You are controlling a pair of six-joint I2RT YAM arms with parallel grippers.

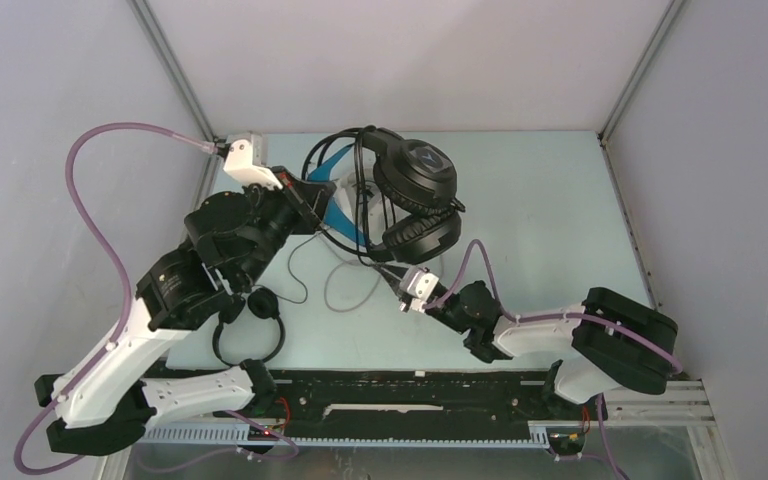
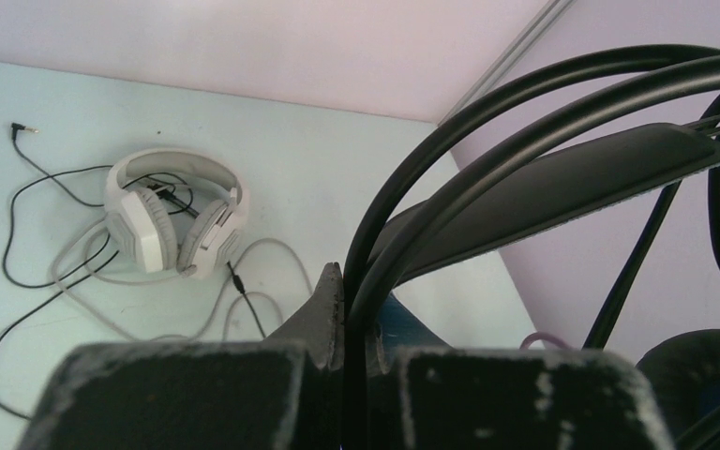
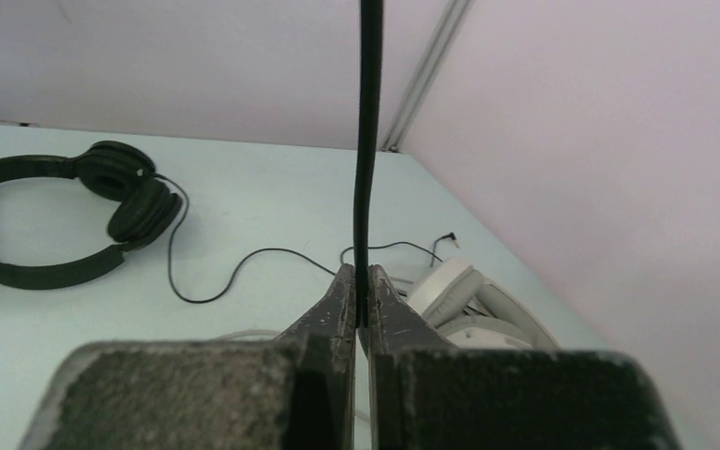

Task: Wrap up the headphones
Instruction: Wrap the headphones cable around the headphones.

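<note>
My left gripper (image 1: 312, 200) is shut on the wire headband of the bulky black headphones with blue accents (image 1: 415, 175) and holds them lifted at the back of the table. In the left wrist view the headband (image 2: 544, 178) runs between the jaws of my left gripper (image 2: 361, 309). My right gripper (image 1: 392, 272) is shut on their thick black cable (image 3: 368, 141), which rises straight up from the jaws of my right gripper (image 3: 361, 295). The white-grey headphones (image 2: 173, 225) lie on the table beneath, mostly hidden in the top view (image 1: 348, 190). The small slim black headphones (image 1: 250, 320) lie near the front left.
A grey cable (image 1: 345, 300) and a thin black cable (image 2: 19, 225) lie loose on the pale blue table (image 1: 540, 220). Enclosure walls and metal corner posts (image 1: 640, 70) close in the back and sides.
</note>
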